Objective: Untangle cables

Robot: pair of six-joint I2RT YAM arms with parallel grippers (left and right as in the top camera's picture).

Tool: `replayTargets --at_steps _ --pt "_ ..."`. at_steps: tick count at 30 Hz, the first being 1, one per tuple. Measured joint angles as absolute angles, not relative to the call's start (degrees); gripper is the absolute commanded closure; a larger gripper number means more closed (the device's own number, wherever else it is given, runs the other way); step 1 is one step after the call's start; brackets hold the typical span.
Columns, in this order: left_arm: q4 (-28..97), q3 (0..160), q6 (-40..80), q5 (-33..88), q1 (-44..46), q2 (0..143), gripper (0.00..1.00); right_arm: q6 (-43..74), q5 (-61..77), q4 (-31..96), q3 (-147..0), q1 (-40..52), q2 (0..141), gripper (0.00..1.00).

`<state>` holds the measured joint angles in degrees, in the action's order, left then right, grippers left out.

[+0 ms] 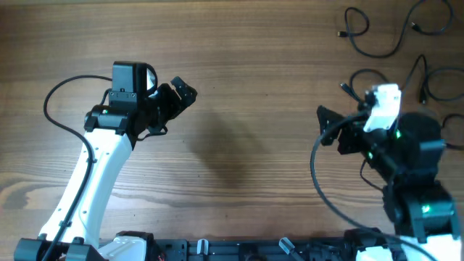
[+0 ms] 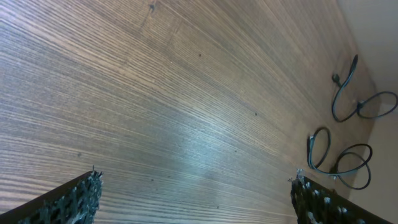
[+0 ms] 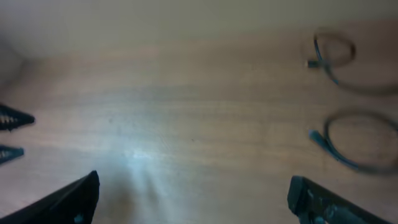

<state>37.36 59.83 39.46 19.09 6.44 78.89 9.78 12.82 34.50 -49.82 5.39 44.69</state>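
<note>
Several thin black cables lie in loose loops on the wooden table at the far right: one group at the top right (image 1: 377,43) and one lower (image 1: 428,81), beside the right arm. They also show in the left wrist view (image 2: 348,93) (image 2: 320,149) and, blurred, in the right wrist view (image 3: 333,53) (image 3: 354,143). My left gripper (image 1: 187,88) (image 2: 196,180) is open and empty over bare table left of centre. My right gripper (image 1: 321,125) (image 3: 194,180) is open and empty, pointing left, short of the cables.
The left gripper's fingertips (image 3: 11,118) show at the left edge of the right wrist view. Each arm's own black cable loops beside it (image 1: 61,116) (image 1: 319,181). The table's back edge meets a pale wall (image 3: 186,25).
</note>
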Motion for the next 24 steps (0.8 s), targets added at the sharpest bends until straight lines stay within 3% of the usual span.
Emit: replayTargets --at_steps 10,24 --pt "37.34 59.83 39.46 18.87 6.44 78.89 0.00 8.34 19.51 8.19 -19.11 2.61 21.34 0.00" --pt "37.36 59.83 39.46 18.87 6.44 78.89 0.00 7.99 19.44 -10.98 -2.11 2.63 5.41 0.00"
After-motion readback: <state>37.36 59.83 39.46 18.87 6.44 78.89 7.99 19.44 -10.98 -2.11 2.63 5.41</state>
